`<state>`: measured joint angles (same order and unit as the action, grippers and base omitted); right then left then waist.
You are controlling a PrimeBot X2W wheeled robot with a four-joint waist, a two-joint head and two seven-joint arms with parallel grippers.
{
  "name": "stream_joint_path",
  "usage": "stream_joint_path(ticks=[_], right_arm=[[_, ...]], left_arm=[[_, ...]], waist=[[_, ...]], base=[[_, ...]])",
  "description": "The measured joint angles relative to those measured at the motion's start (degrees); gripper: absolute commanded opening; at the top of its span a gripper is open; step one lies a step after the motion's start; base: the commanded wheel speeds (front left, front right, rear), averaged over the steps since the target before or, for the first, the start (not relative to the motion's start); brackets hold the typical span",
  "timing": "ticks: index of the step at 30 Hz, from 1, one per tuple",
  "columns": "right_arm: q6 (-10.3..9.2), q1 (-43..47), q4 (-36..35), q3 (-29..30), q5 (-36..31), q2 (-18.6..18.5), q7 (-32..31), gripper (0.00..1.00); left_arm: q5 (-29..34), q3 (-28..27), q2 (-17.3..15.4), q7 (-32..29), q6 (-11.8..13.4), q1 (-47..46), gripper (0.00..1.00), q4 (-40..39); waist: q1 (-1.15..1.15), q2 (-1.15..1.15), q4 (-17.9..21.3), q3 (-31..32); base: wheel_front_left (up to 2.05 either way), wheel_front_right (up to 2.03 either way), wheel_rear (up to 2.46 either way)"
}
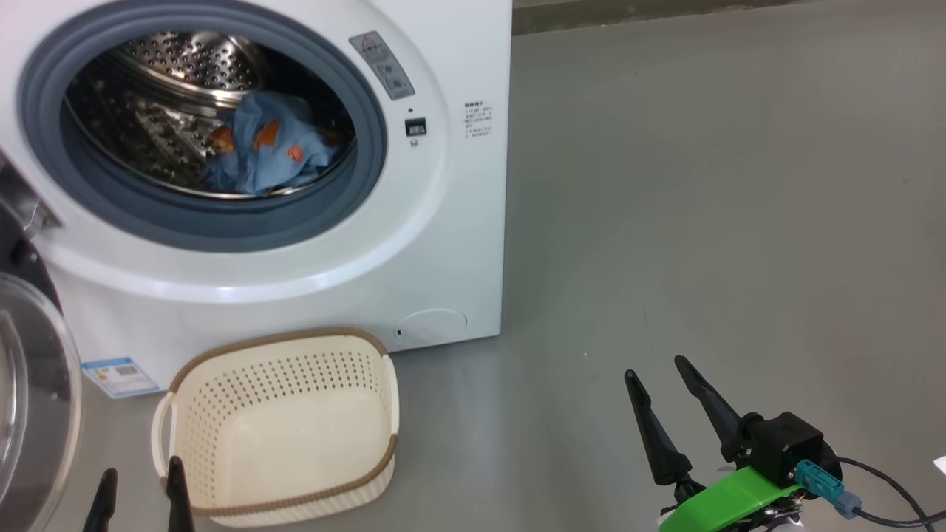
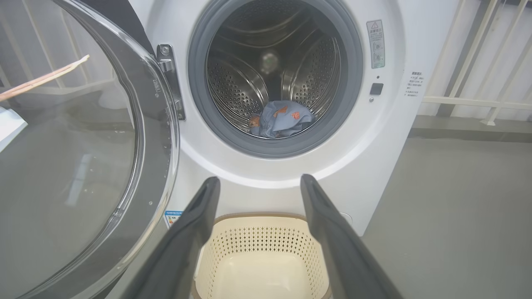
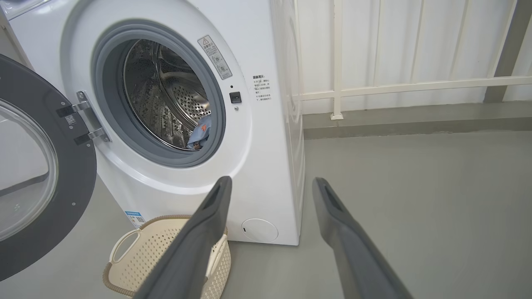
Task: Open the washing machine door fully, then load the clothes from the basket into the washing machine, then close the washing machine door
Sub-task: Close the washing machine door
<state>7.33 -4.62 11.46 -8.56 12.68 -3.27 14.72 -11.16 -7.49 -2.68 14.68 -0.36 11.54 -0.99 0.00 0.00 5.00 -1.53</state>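
Nearest to us, our left gripper (image 1: pixel 143 476) hangs low, its two long dark fingers spread wide apart with nothing between them, close to the near edge of the small cream-white perforated plastic basket (image 1: pixel 295 377) with a brown woven-look rim. Our right gripper (image 1: pixel 655 367) hovers well off to the right above the bare grey floor (image 1: pixel 702 185), its fingers likewise parted and holding nothing. The basket stands on the floor just in front of the big white boxy front-loading washing machine (image 1: pixel 443 244), its plain cream bottom showing. To the left, the large round glossy black door (image 3: pixel 79 178) with its bulging clear glass window stands swung wide on its hinges, beside the basket. Low on the machine's front we see a small round flap (image 1: pixel 431 327) and a blue label (image 1: pixel 120 374). Past the grey-blue rubber ring (image 1: pixel 369 148), the light blue garments (image 1: pixel 266 151) printed with orange-brown figures lie bunched at the bottom of the perforated steel drum (image 1: pixel 185 66). Behind the machine runs a white railing (image 3: pixel 395 87).
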Motion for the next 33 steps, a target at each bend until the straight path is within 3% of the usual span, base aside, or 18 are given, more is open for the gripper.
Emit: stream_joint_path(ticks=[10, 33], right_arm=[[0.00, 0.0, 0.0, 0.2, 0.0, 0.0, 0.0, 1.00], [0.00, 0.0, 0.0, 0.1, 0.0, 0.1, 0.0, 1.00]], left_arm=[[-0.2, 0.3, 0.0, 0.0, 0.0, -0.1, 1.00, 0.1], [-0.2, 1.1, 0.0, 0.0, 0.0, -0.1, 1.00, -0.2]], waist=[[0.00, 0.00, -0.6, 0.0], [0.00, 0.00, -1.4, 0.2]], base=[[-0.98, 0.98, 0.00], [-0.01, 0.01, 0.00]])
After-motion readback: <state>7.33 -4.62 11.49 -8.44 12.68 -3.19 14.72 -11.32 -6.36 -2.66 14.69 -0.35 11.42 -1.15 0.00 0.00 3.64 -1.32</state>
